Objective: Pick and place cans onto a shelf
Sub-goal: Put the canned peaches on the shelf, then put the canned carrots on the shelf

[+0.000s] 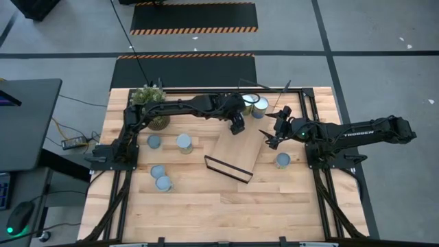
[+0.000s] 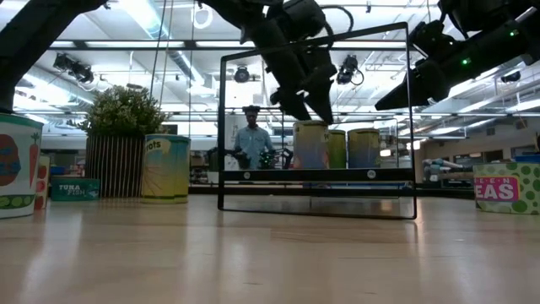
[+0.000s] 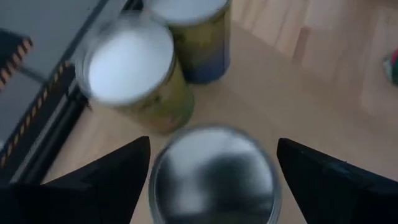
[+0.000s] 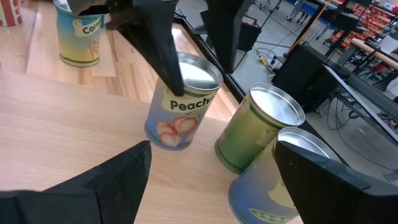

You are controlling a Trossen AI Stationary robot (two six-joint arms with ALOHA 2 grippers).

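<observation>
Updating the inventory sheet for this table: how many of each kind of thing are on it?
Cans: 8, one of them between the left gripper's open fingers
Shelf: 1
Potted plant: 1
Total: 10

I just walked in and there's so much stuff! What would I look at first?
Probably the left tool, open right above a can labelled Peach on the far end of the shelf, beside two more cans. The right tool hangs open just next to them. Other cans sit loose on the table, and a potted plant stands in the far corner.
</observation>
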